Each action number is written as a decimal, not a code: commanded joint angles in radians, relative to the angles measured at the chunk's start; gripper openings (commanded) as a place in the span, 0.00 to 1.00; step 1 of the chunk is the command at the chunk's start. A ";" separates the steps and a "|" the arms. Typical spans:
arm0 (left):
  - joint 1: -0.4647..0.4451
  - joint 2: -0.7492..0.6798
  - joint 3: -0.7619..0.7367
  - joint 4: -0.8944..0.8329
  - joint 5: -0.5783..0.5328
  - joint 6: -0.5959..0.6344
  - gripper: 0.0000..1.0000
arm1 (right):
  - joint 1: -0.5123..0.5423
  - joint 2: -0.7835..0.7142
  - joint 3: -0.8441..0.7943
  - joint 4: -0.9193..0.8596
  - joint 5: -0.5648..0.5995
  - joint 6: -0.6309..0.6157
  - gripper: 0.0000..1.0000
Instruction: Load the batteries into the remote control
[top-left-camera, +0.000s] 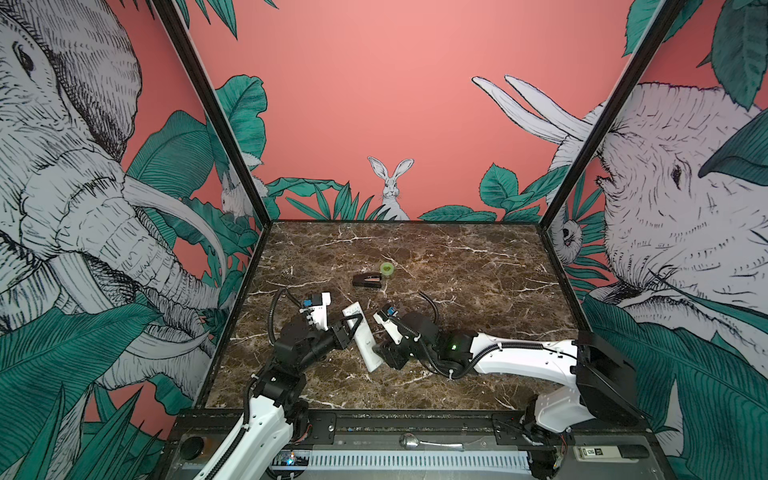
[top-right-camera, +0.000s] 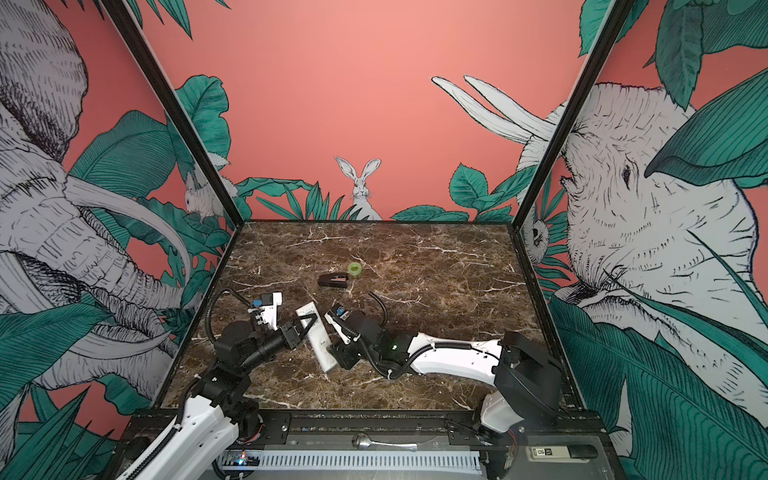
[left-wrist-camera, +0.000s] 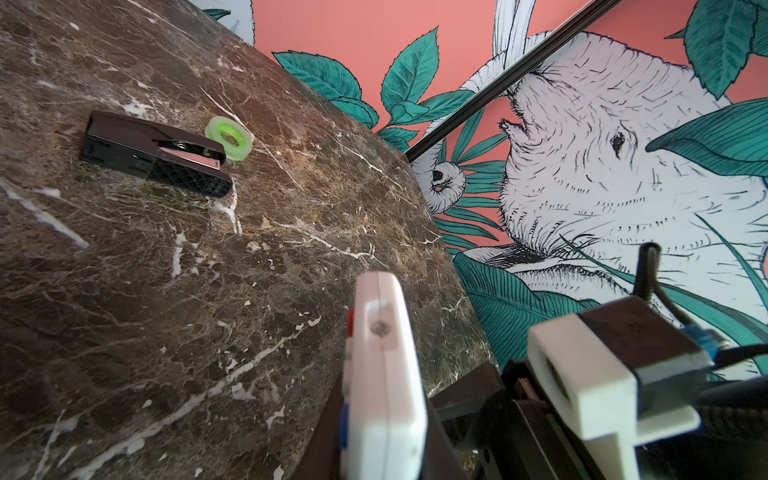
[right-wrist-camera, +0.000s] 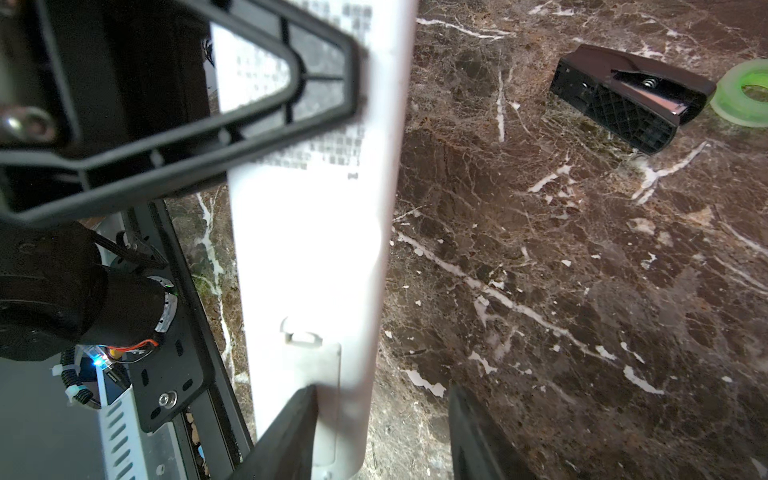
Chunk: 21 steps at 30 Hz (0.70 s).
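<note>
So the left hand (top-left-camera: 354, 321) is clamped on the remote (top-left-camera: 365, 340) a bit up from its middle. One finger (right-wrist-camera: 224, 137) lies flat across the printed white back and the other is on the button side. The remote sticks out both ways from that grip: the coloured-button end points away past the fingertips, and the cover end points back toward the right hand (top-left-camera: 379, 353). Can't tell if that low end touches the table (top-left-camera: 457, 270).

The right hand is loose, fingers apart, gripping nothing. One finger (right-wrist-camera: 291, 432) overlaps the remote's end just beside the battery cover (right-wrist-camera: 328, 374). The other (right-wrist-camera: 473, 440) hangs over marble, so the remote's long edge runs between them with a gap on the outer side. The cover is on as far as I can tell, latch tab showing.

Past the left hand's fingertips sits a black stapler (top-left-camera: 368, 280) with a green tape roll (top-left-camera: 387, 269) just beside its nose, both well apart from the hands. Beyond the right hand, marble runs out to the far and side edges. The near table edge is close behind both wrists.
</note>
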 joint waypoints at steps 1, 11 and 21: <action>-0.002 -0.016 0.041 -0.020 -0.004 0.007 0.00 | -0.007 -0.019 0.027 -0.029 0.005 0.000 0.58; -0.001 -0.010 0.063 -0.082 -0.103 -0.004 0.00 | -0.001 -0.012 0.042 0.022 -0.034 0.027 0.73; -0.002 -0.012 0.051 -0.060 -0.118 -0.039 0.00 | 0.015 0.078 0.096 0.082 -0.070 0.056 0.78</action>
